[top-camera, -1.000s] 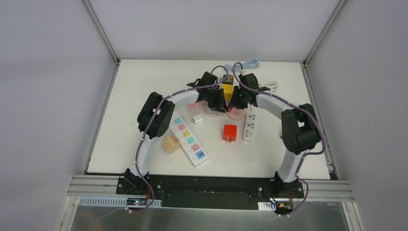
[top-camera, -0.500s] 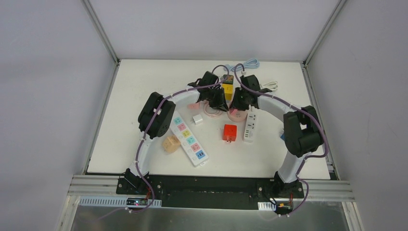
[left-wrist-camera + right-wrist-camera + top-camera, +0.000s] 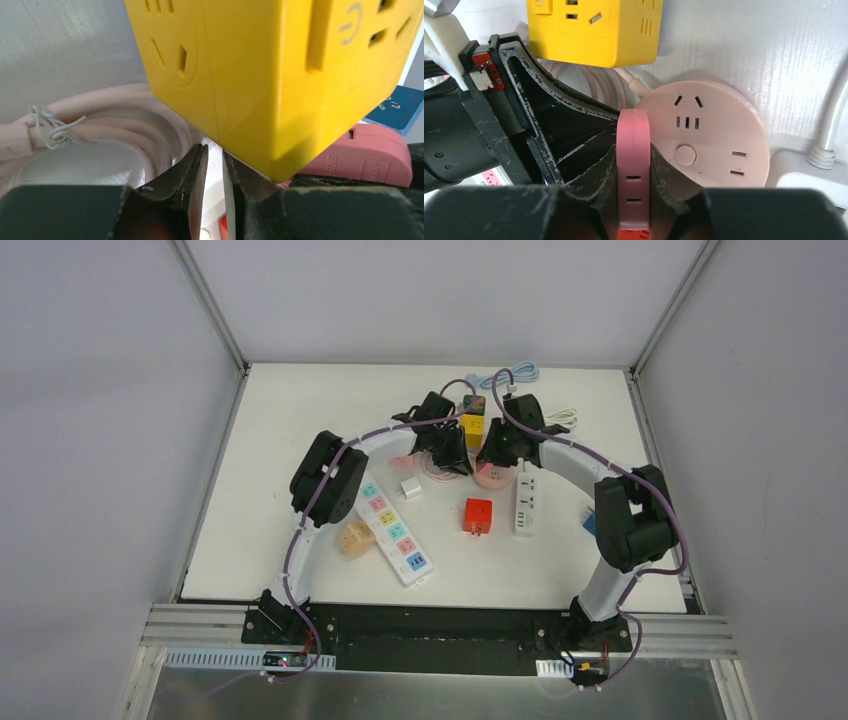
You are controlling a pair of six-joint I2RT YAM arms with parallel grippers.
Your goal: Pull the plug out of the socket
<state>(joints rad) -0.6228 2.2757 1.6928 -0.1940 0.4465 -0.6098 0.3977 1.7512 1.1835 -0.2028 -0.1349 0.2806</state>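
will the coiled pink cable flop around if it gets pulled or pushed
Probably floppy: the pink cable lies in soft curved loops. A wire tie binds the loops, so they would likely shift as one bundle. It seems to run into the round pink socket, so a pull may drag that too.

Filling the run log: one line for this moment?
left gripper: slightly open, empty | right gripper: shut on pink piece | round socket: empty

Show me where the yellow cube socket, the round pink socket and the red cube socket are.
yellow cube socket [image 3: 594,35], right wrist view, middle of its facing side
round pink socket [image 3: 711,135], right wrist view, flat top beside the button
red cube socket [image 3: 478,513], top view, its upper face
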